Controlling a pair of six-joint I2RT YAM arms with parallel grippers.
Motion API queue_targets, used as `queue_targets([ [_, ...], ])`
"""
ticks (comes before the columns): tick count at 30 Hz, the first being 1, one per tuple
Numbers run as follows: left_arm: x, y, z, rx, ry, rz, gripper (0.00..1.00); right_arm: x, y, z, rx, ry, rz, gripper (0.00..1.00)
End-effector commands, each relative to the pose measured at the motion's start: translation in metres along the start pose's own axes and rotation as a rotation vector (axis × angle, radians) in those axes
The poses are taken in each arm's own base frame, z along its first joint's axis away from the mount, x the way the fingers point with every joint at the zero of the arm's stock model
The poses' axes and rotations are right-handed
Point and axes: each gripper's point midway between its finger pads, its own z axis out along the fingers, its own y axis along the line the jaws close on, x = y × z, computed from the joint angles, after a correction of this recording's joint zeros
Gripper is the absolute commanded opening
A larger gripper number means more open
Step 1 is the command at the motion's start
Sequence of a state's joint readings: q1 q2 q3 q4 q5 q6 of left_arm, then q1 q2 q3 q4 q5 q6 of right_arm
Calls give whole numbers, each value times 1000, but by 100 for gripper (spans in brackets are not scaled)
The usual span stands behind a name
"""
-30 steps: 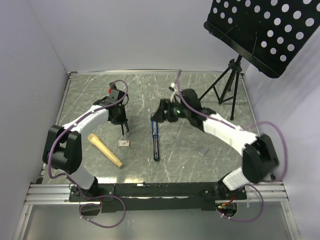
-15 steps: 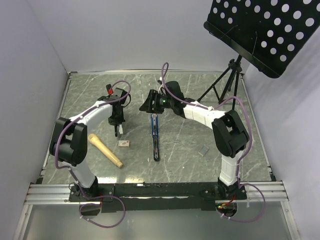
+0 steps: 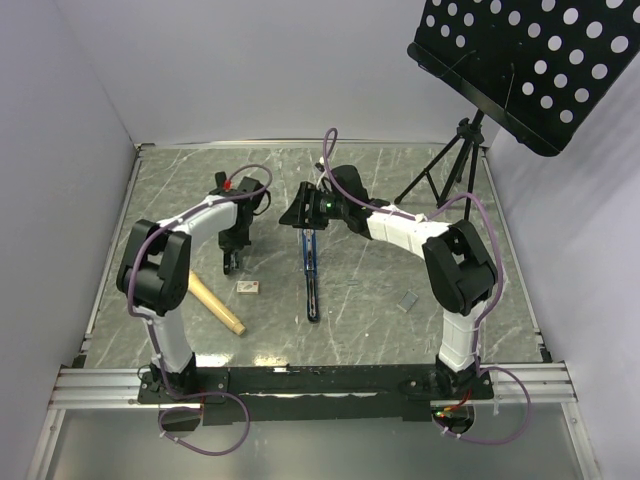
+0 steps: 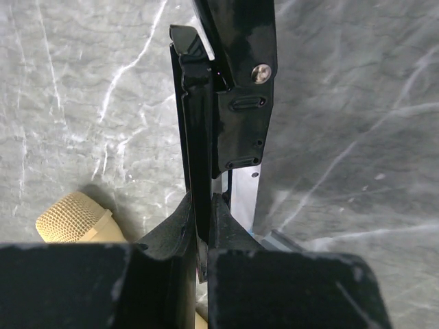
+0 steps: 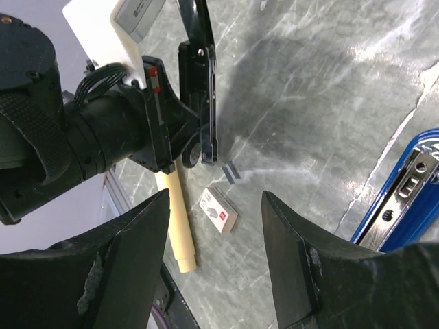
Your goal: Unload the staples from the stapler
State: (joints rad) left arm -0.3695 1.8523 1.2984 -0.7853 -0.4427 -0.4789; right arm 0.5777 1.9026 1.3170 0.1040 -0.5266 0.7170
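My left gripper (image 4: 202,229) is clamped on the black stapler (image 4: 230,103), one finger on each side of its thin arm, at about 10 o'clock on the surface (image 3: 380,330). The staples (image 5: 231,173) lie on the marble just beside that stapler's lower end, between it and the small tan-and-white box (image 5: 219,211). The box has a red mark on its white face, but the print is too small for me to read. The microphone (image 3: 222,312) lies at 8 o'clock of the box.

My right gripper (image 3: 298,208) hangs released, its fingers (image 5: 130,253) spread wide with nothing between them. It sits near the far end of the opened blue stapler (image 3: 311,275), which lies flat at centre, running 12 to 6.

For room, the raised rim (image 3: 118,240) and the white wall at 9 o'clock are well apart from the left gripper. The music stand (image 3: 450,180) takes the 2 o'clock corner. The widest open run is from 3 to 5 o'clock, where one small grey strip (image 3: 408,299) lies.

Since half a second ago the left arm's elbow has swung inward and now covers the microphone's head in the top view. The right arm has barely shifted.
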Motion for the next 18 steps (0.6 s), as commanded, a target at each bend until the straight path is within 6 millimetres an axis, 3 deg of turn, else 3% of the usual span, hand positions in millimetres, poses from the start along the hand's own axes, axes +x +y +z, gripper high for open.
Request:
queue_targets([
  [1,-28,-1,-17,1,-88,-15,1,-7,8,-1,-47,-13,-19,63],
  [5,-33,-15,-25,134,-87,-61,1,-6,11,-4,-52,-3,-38,63],
  [15,-47,-25,-58,443,-94,-171,1,-18,15,-25,-66,-32,-63,61],
  [18,-47,-24,-64,492,-90,-193,1,-18,26,-28,-112,-19,-68,61],
])
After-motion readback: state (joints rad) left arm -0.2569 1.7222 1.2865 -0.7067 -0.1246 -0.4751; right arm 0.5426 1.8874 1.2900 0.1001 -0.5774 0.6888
